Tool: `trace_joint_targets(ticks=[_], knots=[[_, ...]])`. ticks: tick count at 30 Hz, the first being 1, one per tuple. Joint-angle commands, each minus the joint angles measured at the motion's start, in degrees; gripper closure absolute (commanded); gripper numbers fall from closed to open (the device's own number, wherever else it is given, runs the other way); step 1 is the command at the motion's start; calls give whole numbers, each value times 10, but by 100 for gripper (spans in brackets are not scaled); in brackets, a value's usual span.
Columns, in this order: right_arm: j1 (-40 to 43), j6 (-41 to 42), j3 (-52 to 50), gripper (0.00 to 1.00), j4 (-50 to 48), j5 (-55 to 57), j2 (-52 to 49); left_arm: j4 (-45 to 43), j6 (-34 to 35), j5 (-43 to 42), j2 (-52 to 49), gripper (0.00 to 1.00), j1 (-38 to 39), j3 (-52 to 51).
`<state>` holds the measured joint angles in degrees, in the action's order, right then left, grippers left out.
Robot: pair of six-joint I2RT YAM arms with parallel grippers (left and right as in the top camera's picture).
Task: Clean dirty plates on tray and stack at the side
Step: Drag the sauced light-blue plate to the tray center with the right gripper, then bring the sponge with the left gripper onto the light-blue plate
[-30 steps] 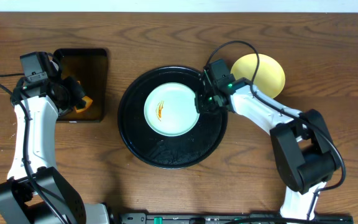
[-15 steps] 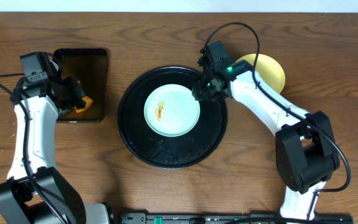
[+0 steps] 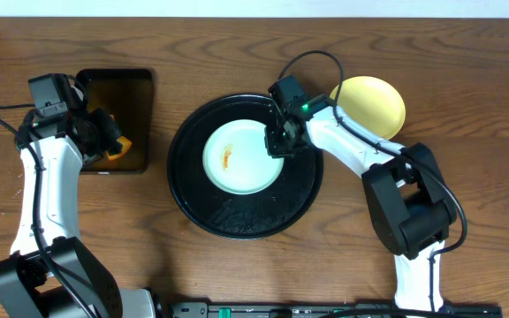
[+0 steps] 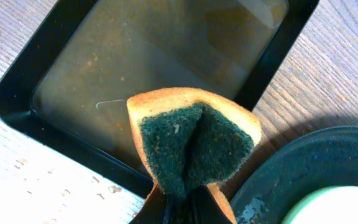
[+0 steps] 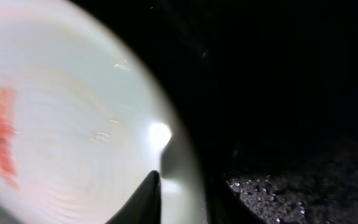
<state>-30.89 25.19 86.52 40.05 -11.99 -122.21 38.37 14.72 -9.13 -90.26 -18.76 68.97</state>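
A pale mint-blue plate (image 3: 237, 157) with an orange smear lies in the large round black tray (image 3: 237, 221). My right gripper (image 3: 278, 141) is at the plate's right rim. In the right wrist view its fingers (image 5: 182, 199) are closing on that rim, one on the plate (image 5: 73, 112) and one outside over the tray (image 5: 278, 93). A pale yellow plate (image 3: 374, 102) lies on the table to the right of the tray. My left gripper (image 3: 104, 140) is shut on an orange and green sponge (image 4: 191, 143). A second mint-blue plate is out of view.
A small black rectangular tray (image 3: 117, 88) of brownish liquid stands at the left, under the sponge; it also shows in the left wrist view (image 4: 104, 62). The round tray's rim (image 4: 303, 162) and the plate's edge (image 4: 340, 208) show at that view's lower right.
My right gripper has moved slightly left at the mint-blue plate's right rim. The plate has shifted slightly left. The left arm has not moved.
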Motion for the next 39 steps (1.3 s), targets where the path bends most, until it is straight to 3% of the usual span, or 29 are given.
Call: trace_joint_targets(ticks=[1, 11, 17, 30, 39], knots=[[-7, 5, 0, 99, 2, 15, -7, -1, -10, -7, -3, 93, -3, -5], [2, -31, 1, 99, -10, 51, -7, 0, -10, -11, -4, 92, -3, -5], [3, -34, 1, 99, -20, 51, -7, 0, -30, -134, -4, 92, 17, -5], [-2, 8, 0, 99, -32, 44, -7, -4, -34, -163, -9, 92, 187, -5], [-3, 8, 0, 99, -27, 60, -7, -41, 56, -157, -89, 93, 270, -5]])
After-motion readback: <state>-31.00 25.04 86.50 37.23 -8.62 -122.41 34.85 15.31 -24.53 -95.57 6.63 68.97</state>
